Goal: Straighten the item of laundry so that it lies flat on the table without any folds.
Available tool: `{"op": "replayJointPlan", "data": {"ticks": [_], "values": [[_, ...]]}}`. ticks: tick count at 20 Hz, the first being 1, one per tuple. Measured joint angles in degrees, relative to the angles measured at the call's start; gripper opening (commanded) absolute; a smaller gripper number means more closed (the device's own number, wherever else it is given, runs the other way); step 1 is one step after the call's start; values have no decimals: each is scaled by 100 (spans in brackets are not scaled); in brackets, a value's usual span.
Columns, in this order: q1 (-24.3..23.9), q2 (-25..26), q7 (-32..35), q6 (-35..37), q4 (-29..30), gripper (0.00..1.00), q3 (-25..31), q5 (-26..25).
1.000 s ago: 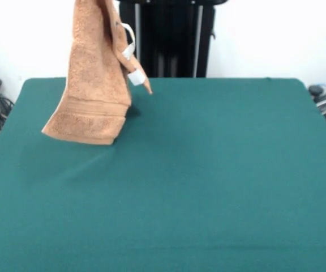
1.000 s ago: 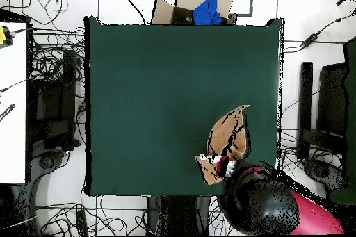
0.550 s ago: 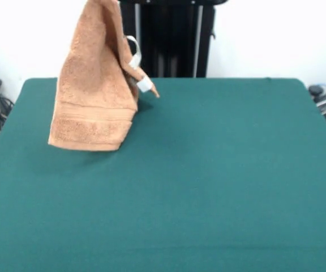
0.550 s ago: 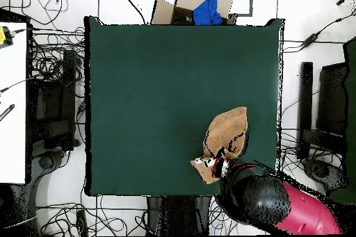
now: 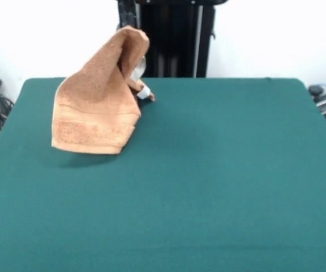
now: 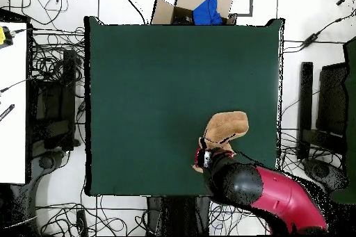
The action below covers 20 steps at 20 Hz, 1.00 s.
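Note:
The item of laundry (image 5: 98,107), an orange-tan towel, stands tented at the table's (image 5: 236,170) far left. Its peak is up in the air and its banded lower edge rests on the green surface. A small white tag (image 5: 144,92) pokes out at its right side. My gripper (image 6: 208,155) is shut on the towel's raised part, and the cloth covers most of it in the front view. From overhead the towel (image 6: 226,126) is a bunched lump near the table's (image 6: 139,95) lower right edge, with the red and black arm (image 6: 268,191) just below it.
A cardboard box holding a blue cloth (image 6: 199,8) sits beyond the table's top edge in the overhead view. Cables and black equipment (image 6: 306,109) line the floor on both sides of the table.
The towel has come down: its top, earlier above the picture's edge, now shows as a folded-over peak. More cloth rests on the table. The arm has swung left in the overhead view.

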Motion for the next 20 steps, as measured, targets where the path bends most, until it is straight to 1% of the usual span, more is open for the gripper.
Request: {"op": "replayJointPlan", "data": {"ticks": [3,8,15,20], "values": [[77,68,0,-35,-2,0,47,0],[193,9,0,-33,-2,0,89,0],[269,-228,0,-33,6,0,88,29],[381,-463,0,-33,28,0,88,144]]}}
